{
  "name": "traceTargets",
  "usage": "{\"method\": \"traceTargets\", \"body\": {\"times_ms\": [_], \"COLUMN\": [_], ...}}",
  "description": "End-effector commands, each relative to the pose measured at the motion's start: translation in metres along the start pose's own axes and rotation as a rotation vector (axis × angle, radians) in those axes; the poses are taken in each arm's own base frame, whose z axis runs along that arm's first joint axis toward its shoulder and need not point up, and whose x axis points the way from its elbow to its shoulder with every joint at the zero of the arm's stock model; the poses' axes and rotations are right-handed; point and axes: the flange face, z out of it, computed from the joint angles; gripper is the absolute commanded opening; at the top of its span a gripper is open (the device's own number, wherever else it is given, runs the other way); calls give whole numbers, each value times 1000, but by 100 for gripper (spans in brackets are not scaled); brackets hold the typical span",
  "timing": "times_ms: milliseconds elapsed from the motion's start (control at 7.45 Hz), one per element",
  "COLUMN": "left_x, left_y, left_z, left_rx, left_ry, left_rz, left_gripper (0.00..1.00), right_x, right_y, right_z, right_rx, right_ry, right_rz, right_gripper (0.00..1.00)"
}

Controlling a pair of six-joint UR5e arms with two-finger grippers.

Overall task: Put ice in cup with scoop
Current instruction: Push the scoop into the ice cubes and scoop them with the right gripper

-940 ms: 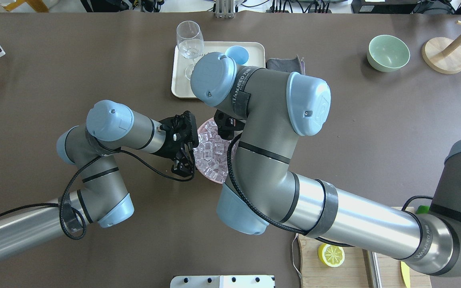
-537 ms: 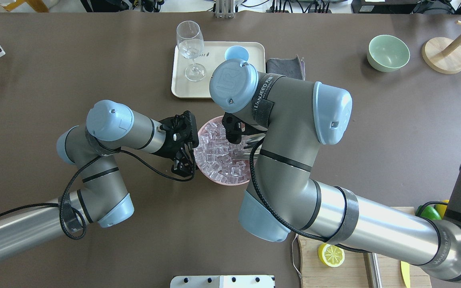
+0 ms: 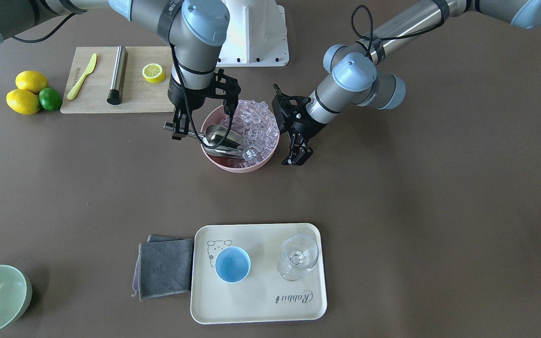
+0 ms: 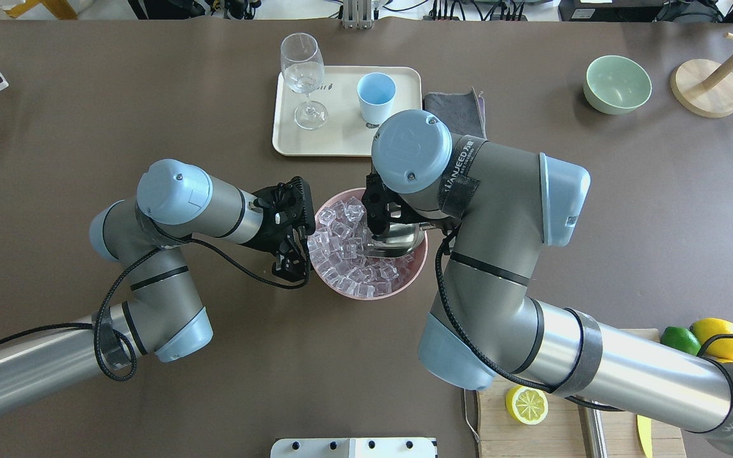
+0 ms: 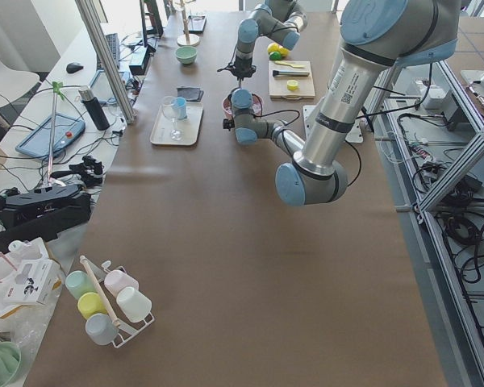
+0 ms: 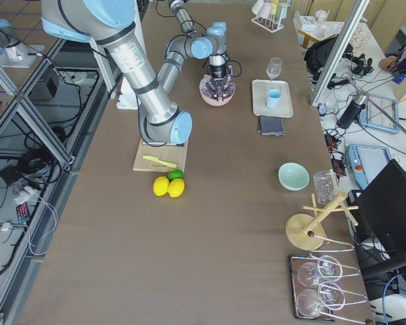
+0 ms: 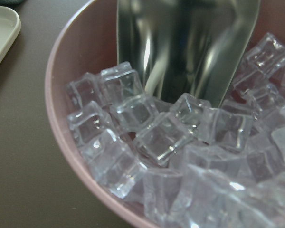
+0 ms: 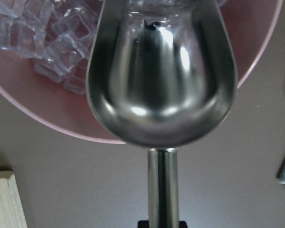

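The scoop lies with its trough in a pink bowl of ice, at the bowl's side toward the robot's right. My right gripper is shut on the scoop's handle. In the right wrist view the scoop is empty, its tip against the ice. My left gripper points down beside the bowl's other side, fingers apart, holding nothing. The light-blue cup stands empty on the cream tray, beyond the bowl.
A wine glass shares the tray. A grey cloth lies beside it. A green bowl and a wooden stand are far right. A cutting board with a lemon half and a steel cylinder is near the robot.
My right arm has swung toward the robot's right, uncovering the cup and most of the ice. The scoop now shows in the bowl. The left arm has not moved.
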Motion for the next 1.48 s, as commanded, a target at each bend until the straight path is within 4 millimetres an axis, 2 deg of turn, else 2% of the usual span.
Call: {"method": "traceTargets", "body": {"times_ms": [0, 537, 806, 940, 1343], "left_x": [0, 0, 0, 0, 1], "left_y": [0, 0, -1, -1, -1], "left_z": [0, 0, -1, -1, -1], "left_rx": [1, 1, 3, 3, 3], "left_ry": [0, 0, 0, 0, 8], "left_rz": [1, 1, 1, 1, 0], "left_gripper": [99, 99, 99, 99, 99], "right_x": [-3, -12, -14, -3, 19], "right_y": [0, 6, 12, 25, 46], "right_z": [2, 10, 22, 29, 25], "right_rx": [38, 131, 174, 204, 246], "right_ry": [-12, -62, -87, -115, -164], "right_rz": [-3, -11, 2, 22, 57], "right_gripper": [0, 0, 0, 0, 0]}}
